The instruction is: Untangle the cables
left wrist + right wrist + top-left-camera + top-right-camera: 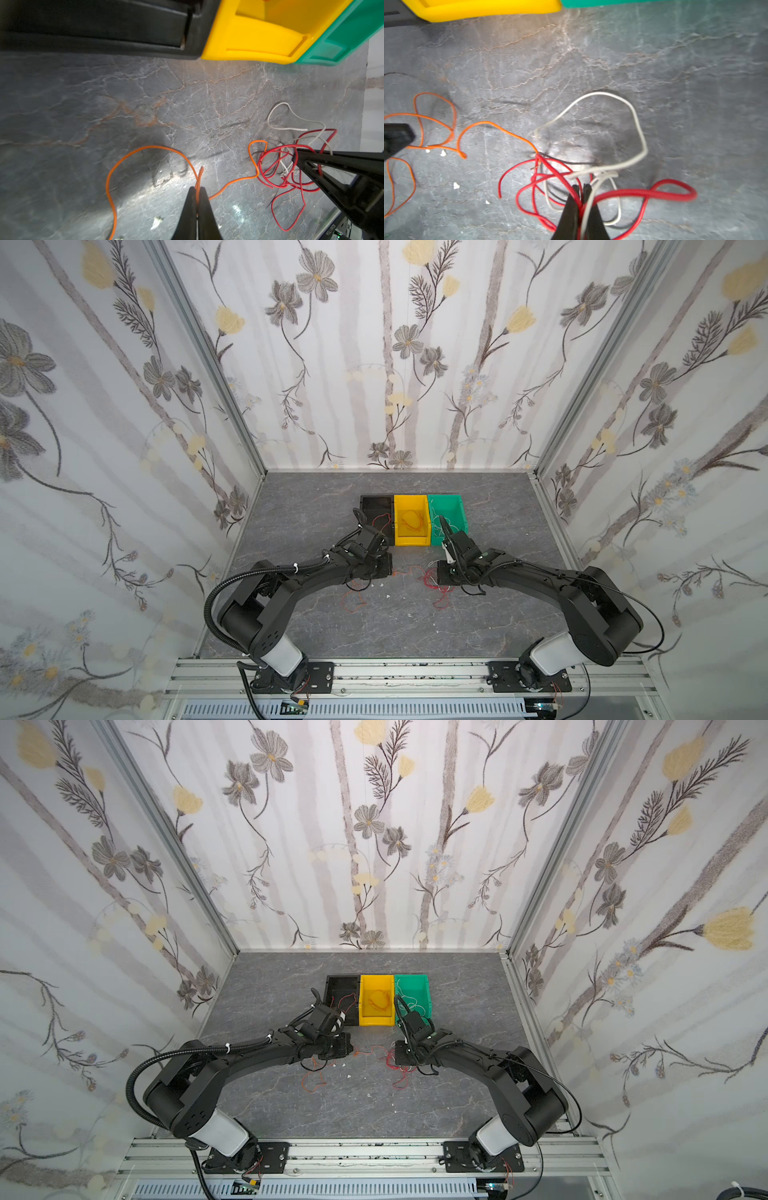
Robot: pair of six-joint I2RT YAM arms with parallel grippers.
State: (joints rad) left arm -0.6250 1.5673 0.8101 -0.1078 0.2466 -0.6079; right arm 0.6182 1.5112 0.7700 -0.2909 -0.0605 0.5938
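Observation:
The cables lie on the grey table in front of three bins. In the left wrist view my left gripper point(197, 188) is shut on a doubled strand of the orange cable point(133, 152), which runs on into a knot of red cable point(270, 180) and white cable point(278, 106). In the right wrist view my right gripper point(581, 187) is shut in that knot, with a red cable point(675, 184) strand pinched between the jaws. A white cable point(635, 116) crosses one finger. In a top view the left gripper point(390, 572) and the right gripper point(438, 573) face each other a short way apart.
Black bin point(376, 498), yellow bin point(411, 541) and green bin point(460, 522) stand in a row just behind the grippers, each with thin cables inside. Loose orange loops point(353, 601) and red loops point(442, 599) trail toward the front. Small white scraps point(156, 221) dot the table.

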